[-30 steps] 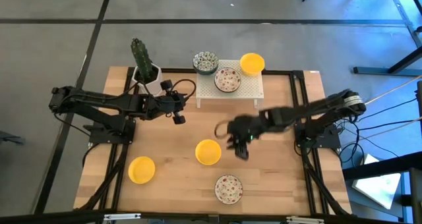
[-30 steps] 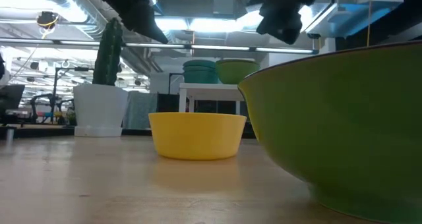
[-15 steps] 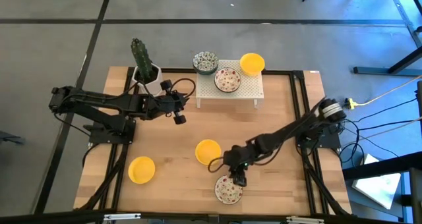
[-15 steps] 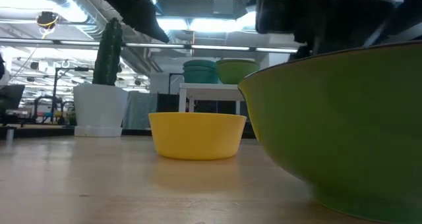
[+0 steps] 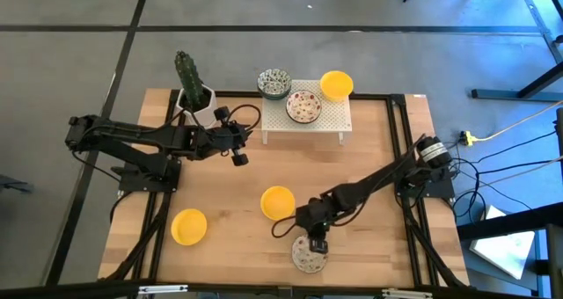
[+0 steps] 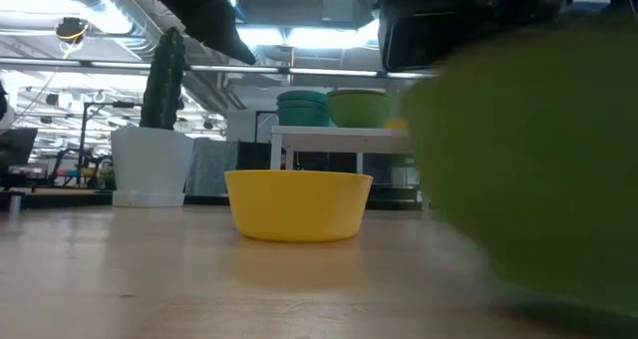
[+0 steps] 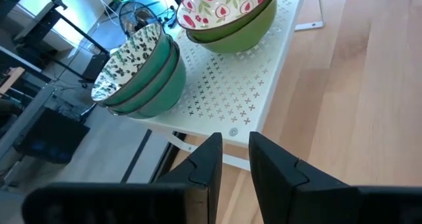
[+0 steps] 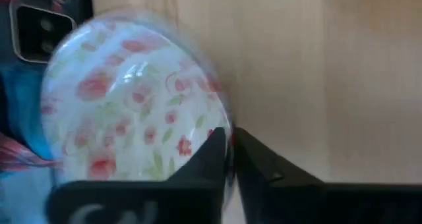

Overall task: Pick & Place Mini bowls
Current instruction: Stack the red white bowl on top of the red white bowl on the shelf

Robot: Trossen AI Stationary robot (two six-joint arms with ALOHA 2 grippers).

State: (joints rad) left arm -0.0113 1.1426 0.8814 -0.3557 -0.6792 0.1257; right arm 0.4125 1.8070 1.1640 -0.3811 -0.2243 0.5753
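Note:
A white bowl with red floral speckles (image 5: pixel 309 256) is near the table's near edge; it fills the right of the low view (image 6: pixel 538 160). My right gripper (image 5: pixel 315 244) is shut on its rim. My left gripper (image 5: pixel 239 157) hangs shut and empty at the left of the white rack (image 5: pixel 306 116). Two yellow bowls (image 5: pixel 278 202) (image 5: pixel 188 226) rest on their bases on the table. On the rack stand a floral bowl (image 5: pixel 303 105), a yellow bowl (image 5: pixel 336 84) and a stack of teal-speckled bowls (image 5: pixel 274 83). My right gripper holds the floral bowl by its far rim (image 8: pixel 223 122), one finger inside the bowl and one outside. The fingers (image 8: pixel 212 155) come slanting down from the table's far side. The bowl stays mouth up; whether its base is off the table I cannot tell.
A white pot with a green cactus (image 5: pixel 190 86) stands at the far left, behind my left arm. The rack takes up the far middle. Bare wood lies between the rack and the yellow bowls and on the right half.
My right gripper has gone from the table's middle toward the near edge and down onto the floral bowl's far rim. The bowl has since shifted a little toward the near right and shows blurred in the low view.

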